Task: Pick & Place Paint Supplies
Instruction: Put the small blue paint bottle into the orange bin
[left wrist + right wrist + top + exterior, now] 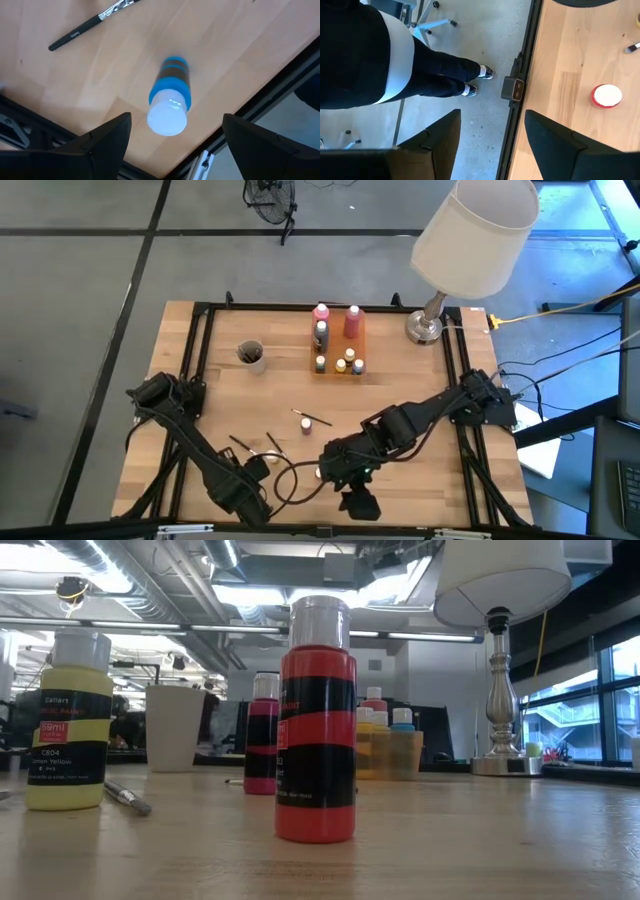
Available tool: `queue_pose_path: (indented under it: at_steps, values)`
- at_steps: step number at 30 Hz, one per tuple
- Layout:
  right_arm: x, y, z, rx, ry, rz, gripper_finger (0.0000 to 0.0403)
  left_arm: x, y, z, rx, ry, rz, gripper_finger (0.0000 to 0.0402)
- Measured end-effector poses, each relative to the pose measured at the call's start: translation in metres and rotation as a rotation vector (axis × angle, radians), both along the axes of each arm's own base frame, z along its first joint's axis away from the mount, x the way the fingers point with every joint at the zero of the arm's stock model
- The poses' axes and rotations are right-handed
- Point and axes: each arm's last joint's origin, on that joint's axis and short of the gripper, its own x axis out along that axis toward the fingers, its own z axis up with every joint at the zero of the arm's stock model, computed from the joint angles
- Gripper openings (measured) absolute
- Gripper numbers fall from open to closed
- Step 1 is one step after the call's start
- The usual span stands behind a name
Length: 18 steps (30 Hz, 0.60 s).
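A small blue bottle [172,87] with a white cap stands upright on the wood, close to the table's near edge. My left gripper [176,120] hangs above it, pointing down and open, one finger on either side of the cap and clear of it. In the high view the arm [245,495] hides that bottle. My right gripper [492,114] is open and holds nothing; it slants down over the near edge [358,502]. A red bottle [606,96] stands beside it, also in the low view [317,725]. A yellow bottle [68,725] and a pink one [262,735] stand upright.
A tray of bottles [335,345] sits at the far middle, with a cup [250,355] to its left. Thin brushes [312,418] [273,442] lie mid-table. A white-shaded lamp [430,325] stands at the far right. A person's legs [435,70] show beyond the near edge.
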Motion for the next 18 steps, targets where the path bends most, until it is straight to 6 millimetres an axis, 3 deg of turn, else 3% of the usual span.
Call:
queue_pose_path:
  at_steps: [10,15,18]
  values:
    - [0.003,-0.006,0.000,-0.001,-0.002,-0.013,0.0224,-0.001,0.001,0.000,0.008,0.008,-0.001,0.0310]
    - [0.005,-0.009,0.000,-0.002,-0.002,-0.020,0.0224,-0.001,0.001,-0.014,-0.012,0.001,0.002,0.0310]
    - [0.006,-0.010,0.000,-0.003,-0.002,-0.022,0.0224,-0.003,0.003,-0.011,-0.036,-0.022,0.008,0.0310]
